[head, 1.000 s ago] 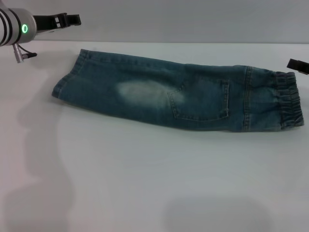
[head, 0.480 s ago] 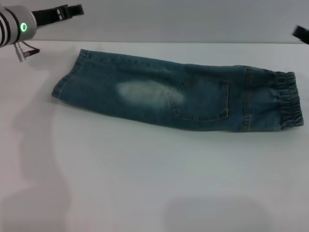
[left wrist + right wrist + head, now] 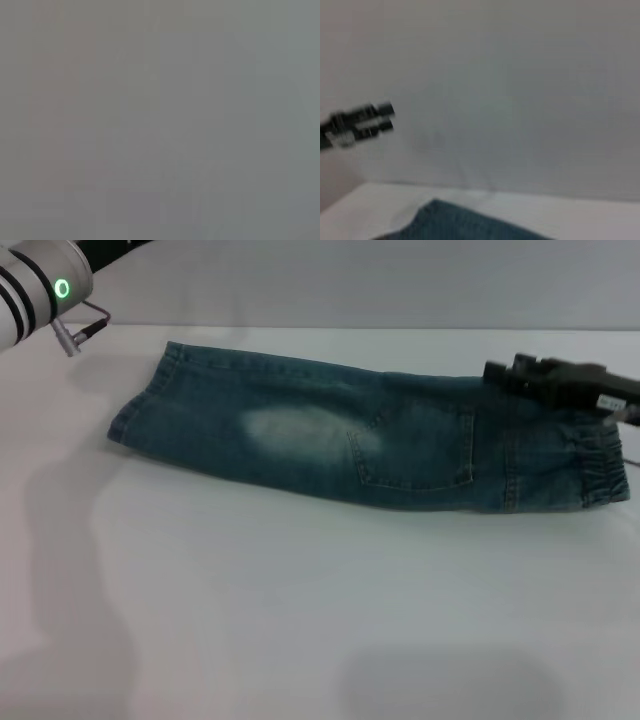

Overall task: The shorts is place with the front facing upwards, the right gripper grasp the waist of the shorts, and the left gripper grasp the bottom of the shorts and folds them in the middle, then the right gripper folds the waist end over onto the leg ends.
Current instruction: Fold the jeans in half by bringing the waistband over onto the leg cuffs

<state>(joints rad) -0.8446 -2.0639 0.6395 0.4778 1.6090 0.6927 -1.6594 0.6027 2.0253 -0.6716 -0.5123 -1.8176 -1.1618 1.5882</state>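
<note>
The long blue-green denim shorts (image 3: 370, 440) lie flat on the white table (image 3: 300, 620), already doubled lengthwise, long axis running across the robot's front: gathered elastic waistband (image 3: 600, 455) to its right, straight stitched leg hems (image 3: 140, 400) to its left. The black clamp-like right gripper (image 3: 500, 373) hovers over the waist end, clearly the nearer arm; whether its fingers are spread cannot be told. The silver-armed left gripper (image 3: 385, 117) sits off the far-left corner, beyond the hems, open.
</note>
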